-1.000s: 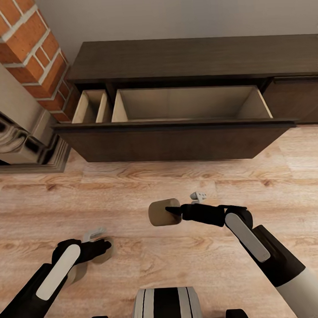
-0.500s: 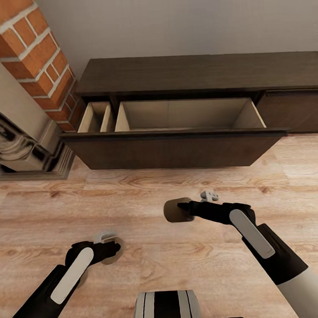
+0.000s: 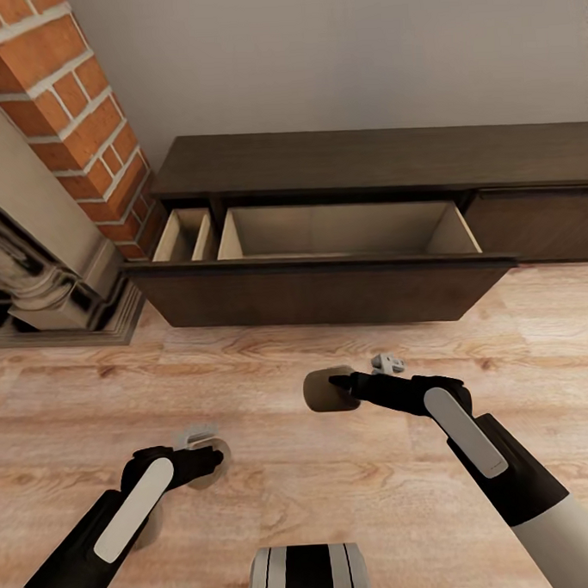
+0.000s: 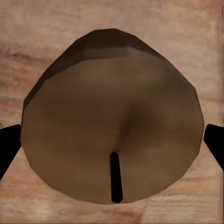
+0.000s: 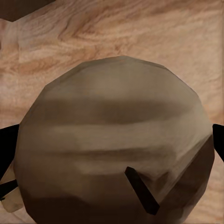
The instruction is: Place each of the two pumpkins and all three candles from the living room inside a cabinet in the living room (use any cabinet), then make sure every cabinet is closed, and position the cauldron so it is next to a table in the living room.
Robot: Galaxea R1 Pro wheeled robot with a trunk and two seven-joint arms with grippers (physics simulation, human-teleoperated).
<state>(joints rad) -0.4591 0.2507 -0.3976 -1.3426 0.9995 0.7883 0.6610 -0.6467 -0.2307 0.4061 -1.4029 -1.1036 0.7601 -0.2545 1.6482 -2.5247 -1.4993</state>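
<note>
A tan candle with a black wick is gripped in my right gripper, held above the floor in front of the cabinet. My left gripper is shut on a second tan candle, lower and to the left. The left wrist view has that candle wick-end on between the dark fingertips. In the right wrist view the other candle sits the same way between the fingertips. The cabinet's wide drawer stands pulled out, its pale inside empty. The pumpkins, cauldron and table are out of view.
A brick fireplace with a stone surround stands left of the cabinet. A narrow side compartment is open beside the wide drawer. The drawer front juts over the wood plank floor. A closed cabinet front is at the right.
The whole view has shifted: the cabinet now sits lower in the picture and looks smaller. Both grippers keep their candles in nearly the same pose.
</note>
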